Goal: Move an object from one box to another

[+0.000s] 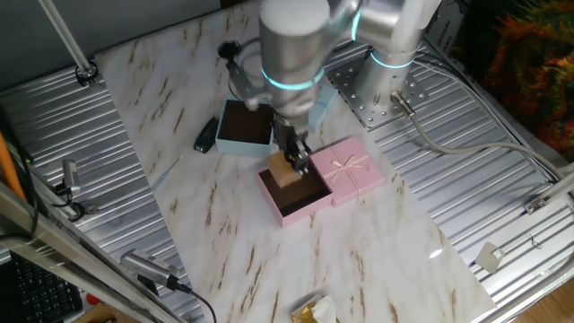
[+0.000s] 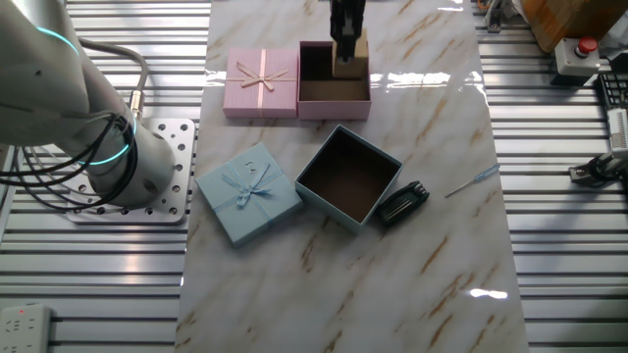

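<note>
The gripper [image 1: 293,162] pinches the tan cube [image 1: 286,173] above the pink box [image 1: 299,203]; the blue box [image 2: 349,177] holds nothing.

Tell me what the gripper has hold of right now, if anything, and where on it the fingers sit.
The gripper is closed on the wooden cube over the pink box, with its fingers against the cube's opposite sides near the top.

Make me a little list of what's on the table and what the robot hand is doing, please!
gripper: above the pink box, fingers either side of the cube; holding it
wooden cube: held above the pink box
blue box: open, nothing in it
pink lid: beside the pink box
blue lid: beside the blue box
black item: against the blue box
</note>
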Robot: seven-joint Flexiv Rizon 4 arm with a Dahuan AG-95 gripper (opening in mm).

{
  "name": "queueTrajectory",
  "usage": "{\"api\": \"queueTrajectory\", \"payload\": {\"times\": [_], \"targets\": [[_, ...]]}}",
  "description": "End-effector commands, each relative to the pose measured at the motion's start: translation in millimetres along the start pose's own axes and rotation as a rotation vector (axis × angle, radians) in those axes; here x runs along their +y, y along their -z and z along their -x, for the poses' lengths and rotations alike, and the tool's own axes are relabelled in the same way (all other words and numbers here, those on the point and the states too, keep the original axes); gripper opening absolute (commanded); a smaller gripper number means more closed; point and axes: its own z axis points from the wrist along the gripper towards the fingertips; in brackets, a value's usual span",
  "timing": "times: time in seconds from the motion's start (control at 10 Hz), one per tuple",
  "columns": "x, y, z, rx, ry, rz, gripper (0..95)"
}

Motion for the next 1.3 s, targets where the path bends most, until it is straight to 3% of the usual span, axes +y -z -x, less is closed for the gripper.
{"api": "queueTrajectory", "payload": {"times": [0.1,0.3,0.5,0.6,0.8,1.3], "targets": [[-52.0,13.9,0.9,-0.005,0.014,0.003,0.0],[-99.8,12.2,7.8,-0.008,0.033,0.004,0.0],[-129.4,9.9,12.6,-0.009,0.044,0.005,0.0],[-135.6,8.8,12.6,-0.009,0.045,0.005,0.0],[-158.3,-5.1,11.0,-0.021,0.036,0.001,0.0],[-161.9,-11.6,14.3,-0.030,-0.034,0.006,0.0]]}}
